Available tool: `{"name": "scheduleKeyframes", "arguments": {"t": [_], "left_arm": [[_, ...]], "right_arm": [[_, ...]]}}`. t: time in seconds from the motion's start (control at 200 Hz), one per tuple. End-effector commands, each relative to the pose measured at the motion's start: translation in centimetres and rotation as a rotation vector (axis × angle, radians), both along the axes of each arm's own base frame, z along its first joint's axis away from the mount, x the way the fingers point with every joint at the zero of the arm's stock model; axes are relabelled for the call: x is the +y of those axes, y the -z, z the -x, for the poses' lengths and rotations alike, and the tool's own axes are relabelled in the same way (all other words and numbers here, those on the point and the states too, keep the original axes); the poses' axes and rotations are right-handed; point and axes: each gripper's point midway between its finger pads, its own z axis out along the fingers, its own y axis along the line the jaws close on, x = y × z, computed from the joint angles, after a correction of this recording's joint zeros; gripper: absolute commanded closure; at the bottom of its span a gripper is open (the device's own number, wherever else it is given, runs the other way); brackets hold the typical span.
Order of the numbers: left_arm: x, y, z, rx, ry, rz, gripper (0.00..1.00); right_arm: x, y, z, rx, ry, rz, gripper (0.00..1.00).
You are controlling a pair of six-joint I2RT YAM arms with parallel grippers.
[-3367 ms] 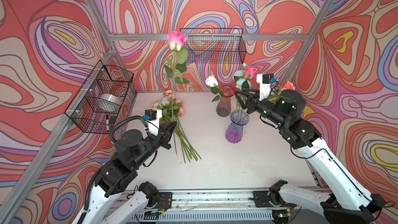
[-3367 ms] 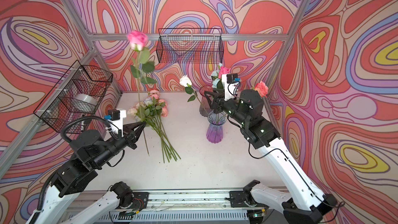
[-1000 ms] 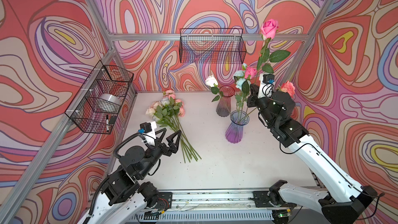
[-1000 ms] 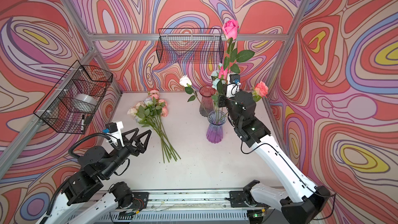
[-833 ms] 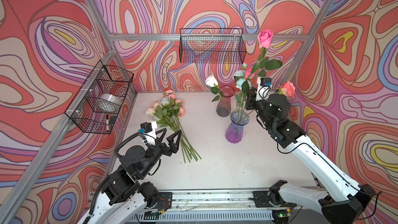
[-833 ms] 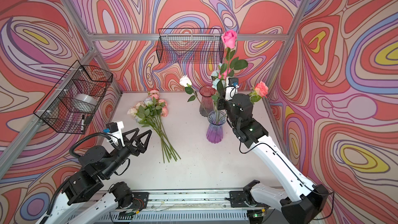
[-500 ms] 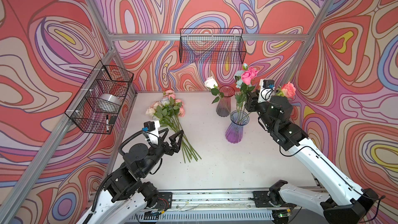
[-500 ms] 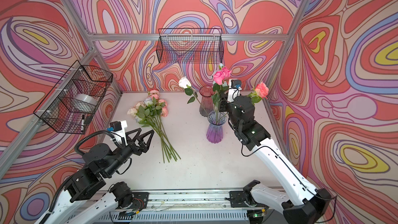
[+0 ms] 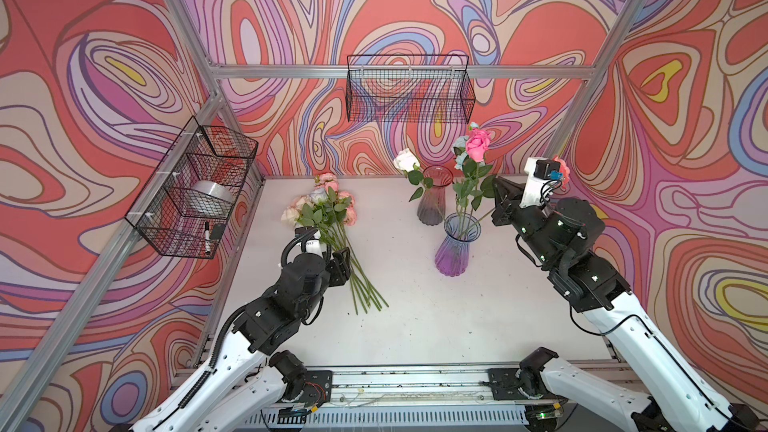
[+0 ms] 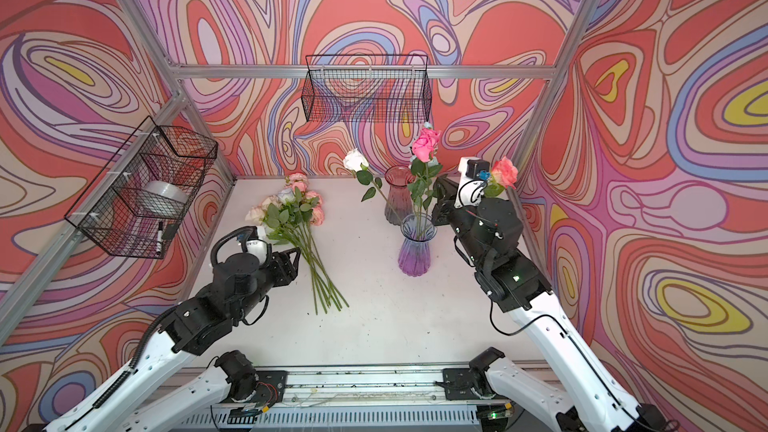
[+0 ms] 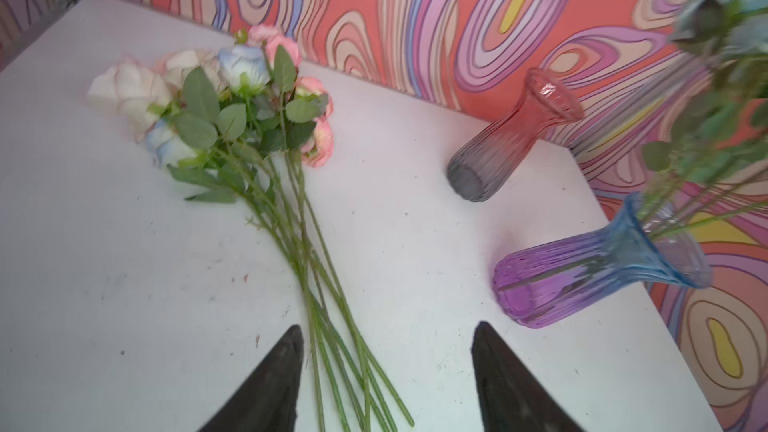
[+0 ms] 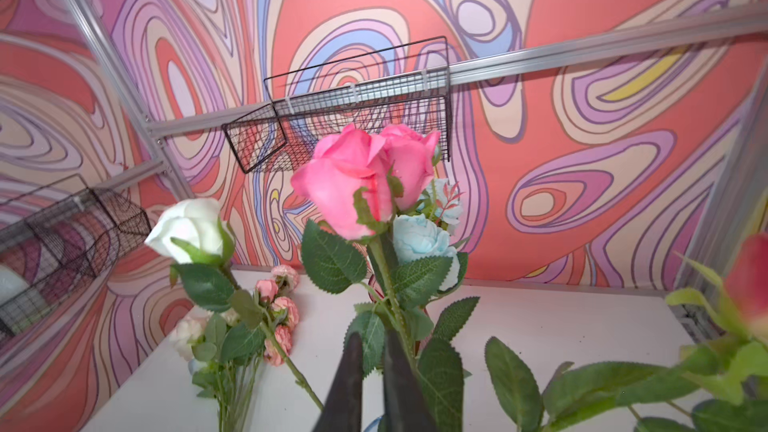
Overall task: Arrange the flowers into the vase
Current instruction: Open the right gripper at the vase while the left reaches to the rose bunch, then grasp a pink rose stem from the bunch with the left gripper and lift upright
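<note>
While purple vase (image 9: 453, 255) holds roses (image 9: 478, 145) | wire basket (image 9: 174, 243): silver roll (image 9: 212, 197), marker (image 9: 206, 236)

Pink rose (image 9: 478, 145), purple-blue vase (image 9: 455, 251), swirled walls (image 9: 415, 2)

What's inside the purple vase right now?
Green stems of the pink rose, white rose and a pale blue bloom stand in the purple vase. The right arm hides the coral rose's stem, so I can't tell about it.
</note>
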Motion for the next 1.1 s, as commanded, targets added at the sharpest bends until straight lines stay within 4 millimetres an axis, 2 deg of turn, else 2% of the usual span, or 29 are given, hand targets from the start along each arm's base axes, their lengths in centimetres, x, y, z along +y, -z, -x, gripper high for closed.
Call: {"name": "scheduleKeyframes", "arguments": {"t": [0.0, 0.15, 0.295, 0.376, 0.471, 0.606, 0.801, 0.891, 1.092], "left_arm": [[1.7, 2.2, -0.6, 0.131, -0.101, 0.026, 0.62], [1.9, 6.3, -3.2, 0.275, -0.134, 0.05, 0.64], [0.2, 10.8, -4.9, 0.409, -0.091, 0.018, 0.64], [-0.6, 12.4, -5.8, 0.449, -0.073, 0.011, 0.62], [-1.7, 13.3, -6.9, 0.464, -0.046, 0.027, 0.59], [-1.6, 13.9, -8.6, 0.482, -0.066, -0.028, 0.6], [0.0, 15.6, -10.2, 0.527, -0.141, -0.14, 0.7], [-0.3, 16.7, -10.5, 0.545, -0.131, -0.13, 0.72], [-1.0, 19.3, -10.5, 0.598, -0.108, -0.123, 0.85]], "right_arm": [[2.1, 3.9, 1.0, 0.134, -0.135, -0.01, 1.0], [1.9, 5.9, 2.1, 0.166, -0.147, -0.063, 1.0], [1.5, 7.1, 2.4, 0.189, -0.131, -0.067, 1.0], [1.7, 8.0, 2.5, 0.209, -0.139, -0.068, 1.0], [1.6, 8.9, 2.3, 0.224, -0.134, -0.051, 1.0], [1.5, 9.4, 2.2, 0.221, -0.123, -0.035, 1.0], [1.5, 10.2, 2.0, 0.23, -0.12, -0.024, 1.0], [1.2, 10.3, 2.1, 0.227, -0.108, -0.019, 1.0], [1.1, 10.3, 2.0, 0.225, -0.1, -0.017, 1.0]]}}
